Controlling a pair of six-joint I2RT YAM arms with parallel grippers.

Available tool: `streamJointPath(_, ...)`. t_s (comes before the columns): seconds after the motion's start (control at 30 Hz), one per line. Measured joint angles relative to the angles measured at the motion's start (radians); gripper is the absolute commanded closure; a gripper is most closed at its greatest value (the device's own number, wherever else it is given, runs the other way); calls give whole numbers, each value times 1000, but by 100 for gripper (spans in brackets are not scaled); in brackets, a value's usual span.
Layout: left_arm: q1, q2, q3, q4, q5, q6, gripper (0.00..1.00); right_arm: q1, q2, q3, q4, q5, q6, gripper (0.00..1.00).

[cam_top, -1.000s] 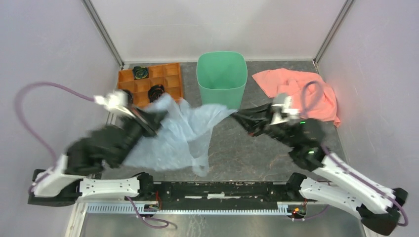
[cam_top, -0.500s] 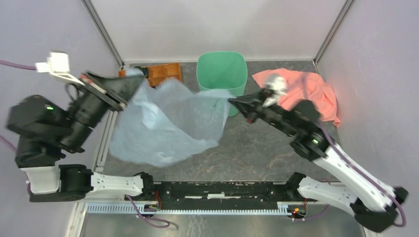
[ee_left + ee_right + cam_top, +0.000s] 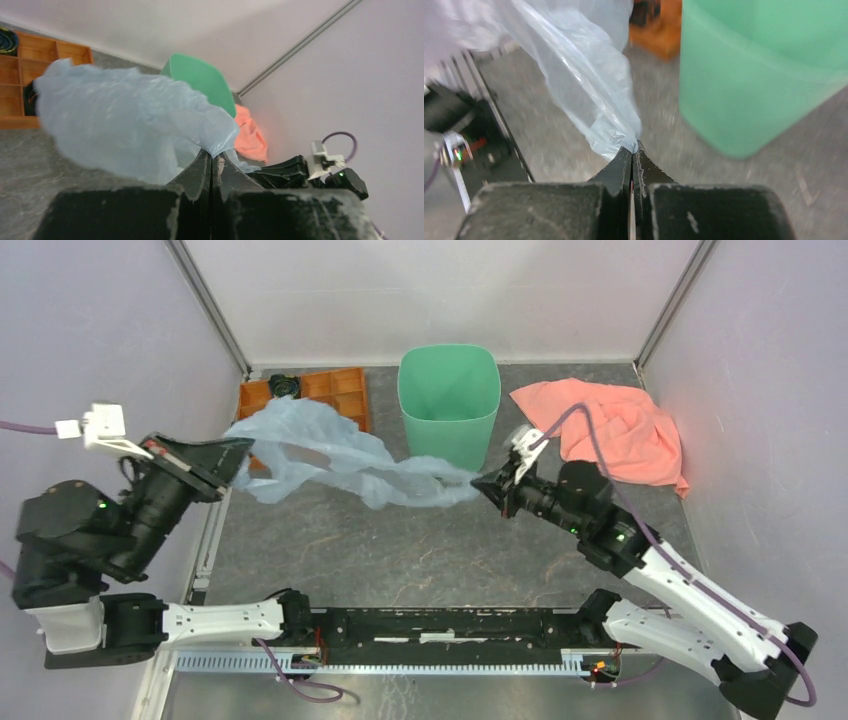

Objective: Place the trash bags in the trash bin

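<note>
A thin pale blue trash bag [image 3: 330,455] hangs stretched in the air between my two grippers, in front of the mint-green trash bin [image 3: 449,400]. My left gripper [image 3: 240,448] is shut on the bag's left edge, raised well above the table. My right gripper [image 3: 478,483] is shut on the bag's right end, just below the bin's front wall. In the left wrist view the bag [image 3: 130,120] billows up from the closed fingertips [image 3: 212,156], with the bin [image 3: 202,80] behind. In the right wrist view the bag [image 3: 584,75] rises from the pinched tips [image 3: 634,148], the bin [image 3: 764,70] at right.
An orange compartment tray [image 3: 320,390] with dark items lies left of the bin, partly hidden by the bag. A salmon-pink cloth [image 3: 615,425] lies crumpled right of the bin. Pale walls close in on three sides, and the arms' base rail [image 3: 430,625] runs along the near edge.
The bag has been pulled from a broad hanging sheet into a narrow stretched band. My left gripper rose and my right gripper moved down and nearer, away from the bin's side.
</note>
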Motion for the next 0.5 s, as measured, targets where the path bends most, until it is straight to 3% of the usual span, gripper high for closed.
streamJointPath(0.1, 1, -5, 43, 16, -5, -1, 98, 1, -23, 100, 61, -3, -10, 100)
streamJointPath(0.23, 2, -14, -65, 32, 19, -6, 98, 1, -85, 24, 148, -21, 16, 100)
streamJointPath(0.5, 2, 57, -185, 138, 189, -10, 98, 0, -60, -19, 112, -79, 56, 94)
